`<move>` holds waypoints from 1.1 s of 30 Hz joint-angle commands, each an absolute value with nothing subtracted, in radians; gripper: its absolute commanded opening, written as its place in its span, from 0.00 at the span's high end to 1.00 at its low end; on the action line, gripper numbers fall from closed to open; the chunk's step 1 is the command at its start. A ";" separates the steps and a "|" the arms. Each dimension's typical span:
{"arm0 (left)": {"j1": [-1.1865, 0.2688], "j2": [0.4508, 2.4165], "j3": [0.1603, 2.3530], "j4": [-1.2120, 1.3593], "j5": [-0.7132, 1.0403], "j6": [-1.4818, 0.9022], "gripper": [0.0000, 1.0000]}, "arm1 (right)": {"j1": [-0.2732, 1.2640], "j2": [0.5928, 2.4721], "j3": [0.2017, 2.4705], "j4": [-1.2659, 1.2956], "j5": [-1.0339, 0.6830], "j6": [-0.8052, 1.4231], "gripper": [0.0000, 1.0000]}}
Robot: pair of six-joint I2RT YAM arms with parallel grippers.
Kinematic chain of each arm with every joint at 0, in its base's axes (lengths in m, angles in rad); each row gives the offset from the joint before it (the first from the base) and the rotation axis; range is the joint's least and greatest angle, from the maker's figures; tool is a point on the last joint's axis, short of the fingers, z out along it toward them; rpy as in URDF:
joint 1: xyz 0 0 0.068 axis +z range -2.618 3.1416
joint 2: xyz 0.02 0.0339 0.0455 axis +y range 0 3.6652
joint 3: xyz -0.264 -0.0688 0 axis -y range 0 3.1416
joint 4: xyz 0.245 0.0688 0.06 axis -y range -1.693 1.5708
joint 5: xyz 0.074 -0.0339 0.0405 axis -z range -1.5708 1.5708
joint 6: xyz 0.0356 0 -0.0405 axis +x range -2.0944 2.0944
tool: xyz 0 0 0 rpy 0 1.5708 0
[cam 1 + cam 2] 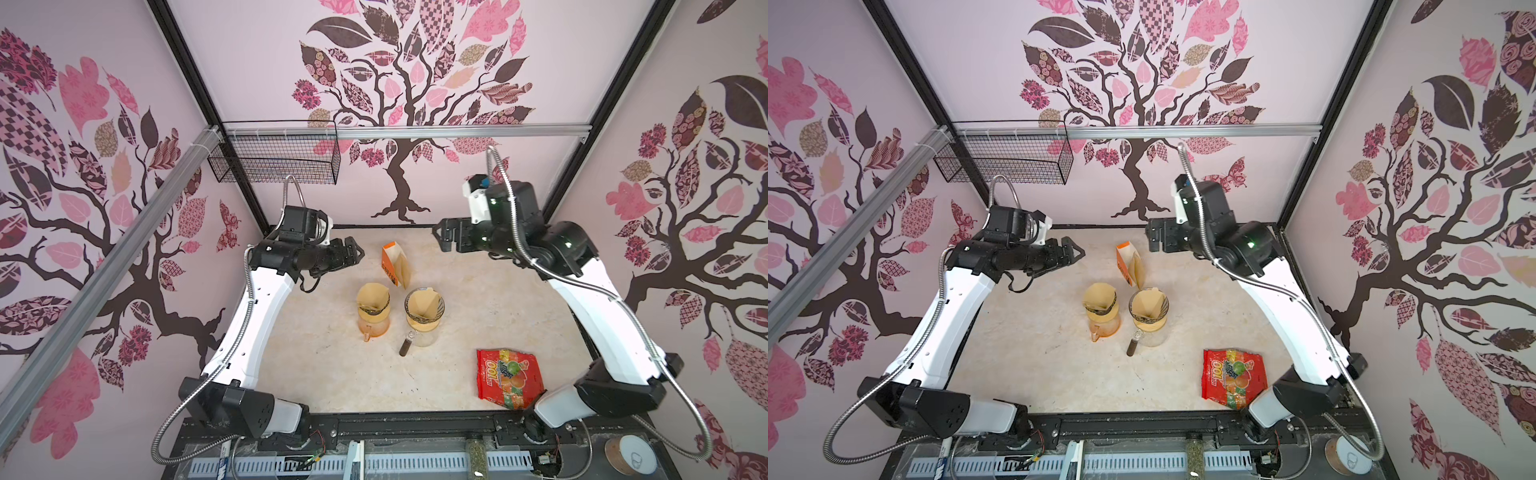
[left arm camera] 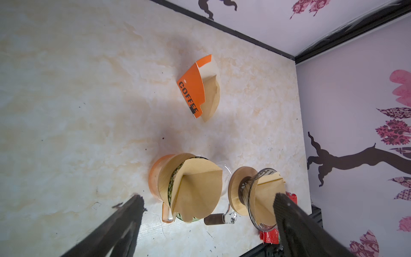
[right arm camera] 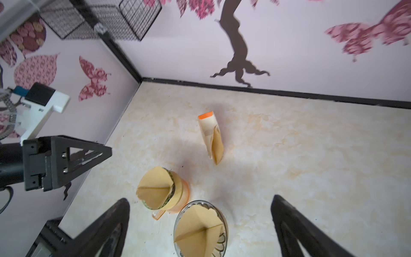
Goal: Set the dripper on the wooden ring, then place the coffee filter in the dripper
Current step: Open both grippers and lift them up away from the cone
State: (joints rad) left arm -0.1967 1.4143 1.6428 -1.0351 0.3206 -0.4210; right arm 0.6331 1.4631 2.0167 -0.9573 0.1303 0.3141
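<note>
**Coffee filter** (image 1: 426, 303): a folded brown paper cone, seated point-down inside the glass dripper (image 1: 420, 321). The dripper stands on a clear carafe (image 1: 426, 338) near the middle of the bench (image 1: 332, 374). The cone's open mouth faces up and its upper edge rises a little above the dripper rim. The paper therefore leans on the sloped wall and is carried by it; nothing grips it.

Just beside it, on the left-arm side, a second filter (image 1: 372, 294) sits likewise in a second dripper (image 1: 372, 309) on an orange carafe (image 1: 374, 328). This paper stands well proud of its rim and is probably less deeply seated.

Behind both, an orange filter packet (image 1: 392, 266) stands upright with its mouth open and more papers showing, so that a sheet can be drawn out from above.

The left arm (image 1: 266, 299) and right arm (image 1: 582, 291) are held high over the rear of the bench, one to each side of the packet and well apart from the drippers. Both pairs of jaws are spread wide and empty. The wrist views confirm this: the bench, the packet and the drippers show beyond them, with nothing held between.

With a paper lodged in each dripper and no jaws touching anything, the placement is judged complete.

A red candy bag (image 1: 509, 378) lies flat near the front on the right-arm side, away from the drippers.
</note>
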 commanded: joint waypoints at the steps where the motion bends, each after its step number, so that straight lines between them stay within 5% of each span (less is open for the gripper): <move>1: -0.186 1.402 1.738 -1.050 0.256 -0.390 0.02 | 0.637 1.356 1.965 -0.868 0.206 0.302 0.00; 6: -0.186 1.387 1.760 -1.058 0.030 -0.371 0.02 | 0.636 1.219 1.883 -0.877 0.412 0.360 0.00; 12: -0.151 1.260 1.537 -0.885 -0.336 -0.420 0.02 | 0.636 1.075 1.750 -0.859 0.487 0.396 0.00; 24: -0.061 1.194 0.883 -0.329 -0.452 -0.267 0.02 | 0.637 0.965 1.489 -0.776 0.224 0.360 0.00; 33: -0.036 1.375 0.582 0.300 -0.426 -0.102 0.02 | 0.635 0.877 1.327 -0.727 0.166 0.384 0.00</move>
